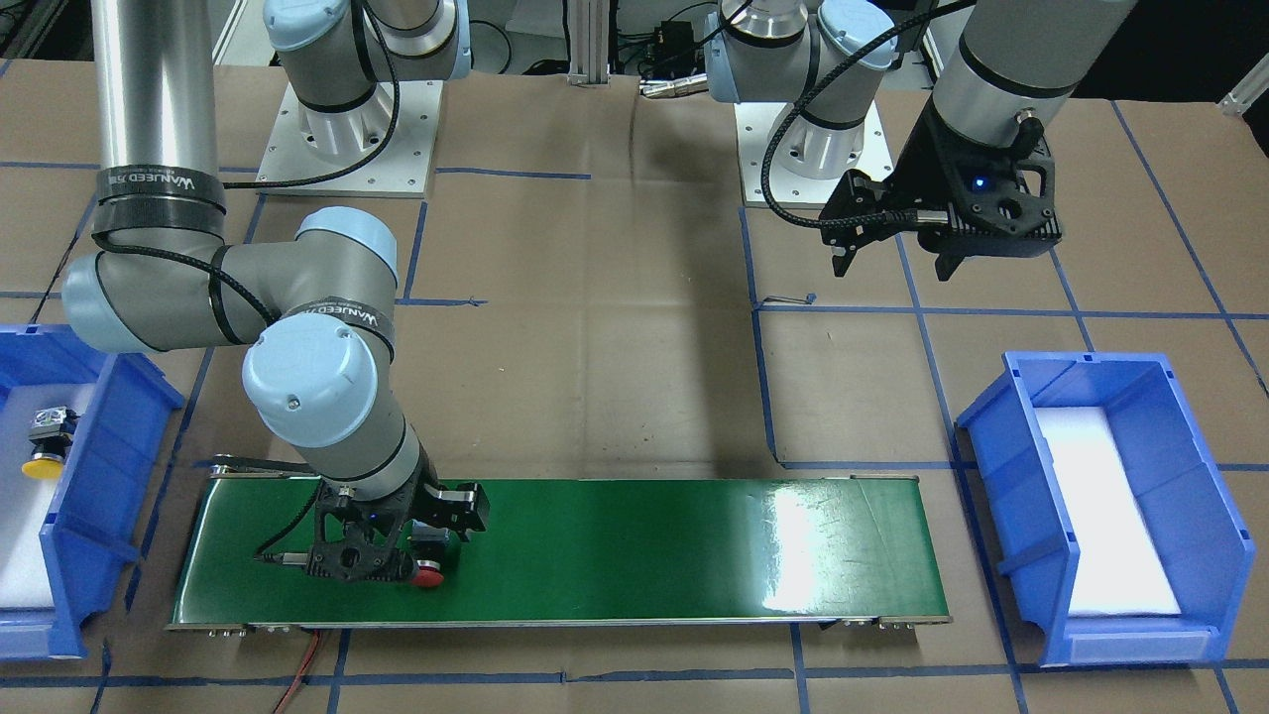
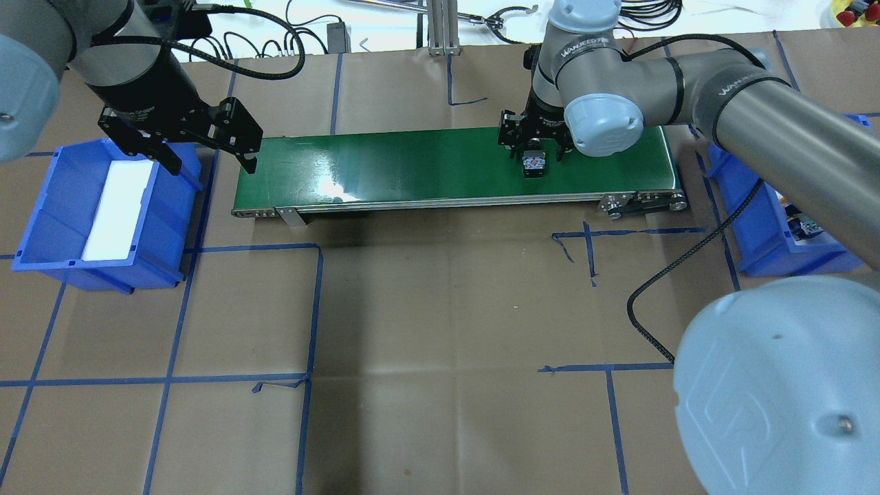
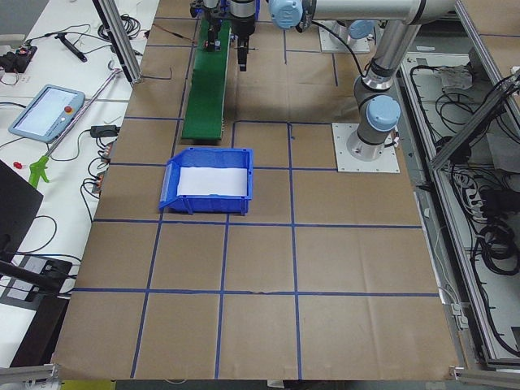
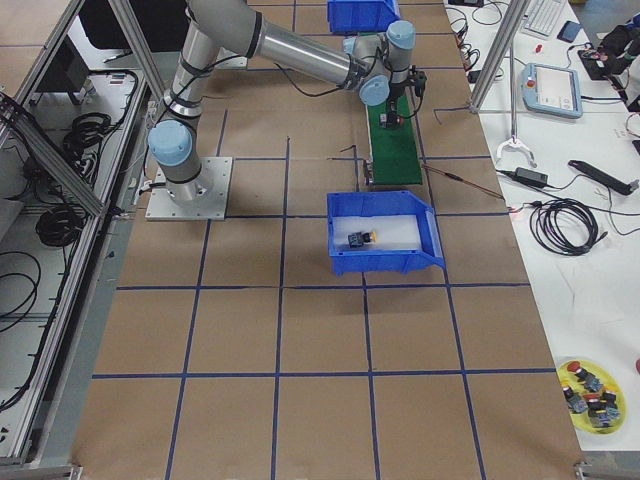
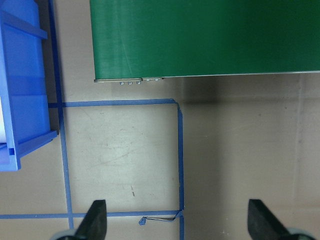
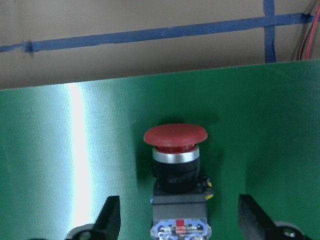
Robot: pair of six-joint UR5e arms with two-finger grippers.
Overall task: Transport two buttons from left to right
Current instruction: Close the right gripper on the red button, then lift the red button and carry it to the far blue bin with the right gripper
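The red button [image 6: 176,150] lies on its side on the green conveyor belt [image 1: 644,545], at the end near my right arm; it also shows in the front view [image 1: 428,573] and the overhead view [image 2: 533,163]. My right gripper [image 6: 180,225] is low over the belt, open, with its fingers on either side of the button and apart from it. The yellow button [image 1: 45,448] lies in the blue bin [image 1: 99,476] on my right side. My left gripper [image 2: 211,167] is open and empty, held above the table on my side of the belt, near its other end.
The second blue bin holds only a white foam liner [image 2: 117,206]. Blue tape lines grid the brown table. A red cable [image 1: 307,659] runs out from under the belt near its right-arm end. The right arm's wrist [image 1: 307,377] hangs over the belt's back edge.
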